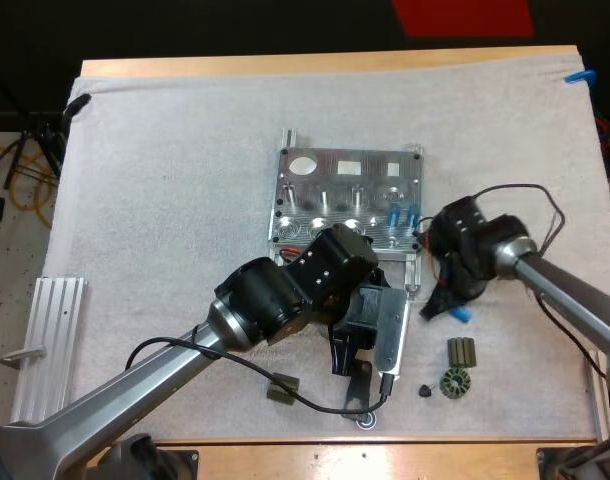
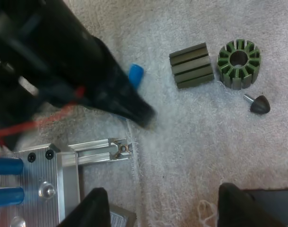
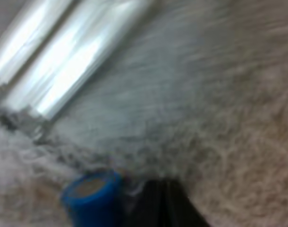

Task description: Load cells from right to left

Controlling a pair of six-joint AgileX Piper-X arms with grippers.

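Note:
The metal fixture (image 1: 350,195) lies mid-mat, with two blue cylinders (image 1: 403,214) standing in its right-hand slots. The fixture's corner (image 2: 45,179) and those loaded cylinders (image 2: 7,179) also appear in the left wrist view. A loose blue cylinder (image 1: 462,314) lies on the mat beside my right gripper (image 1: 435,310), just right of the fixture's front corner. The right wrist view has that cylinder (image 3: 92,194) next to the touching dark fingers (image 3: 158,203). My left gripper (image 1: 350,362) hangs open over bare mat in front of the fixture, its fingers (image 2: 94,208) wide apart.
A ribbed grey-green block (image 2: 192,65), a green slotted ring (image 2: 239,57) and a small black cone (image 2: 258,104) lie on the mat at the front right. A silver rail (image 1: 50,345) rests along the mat's left edge. The fixture's thin rail (image 2: 99,149) juts toward the loose cylinder.

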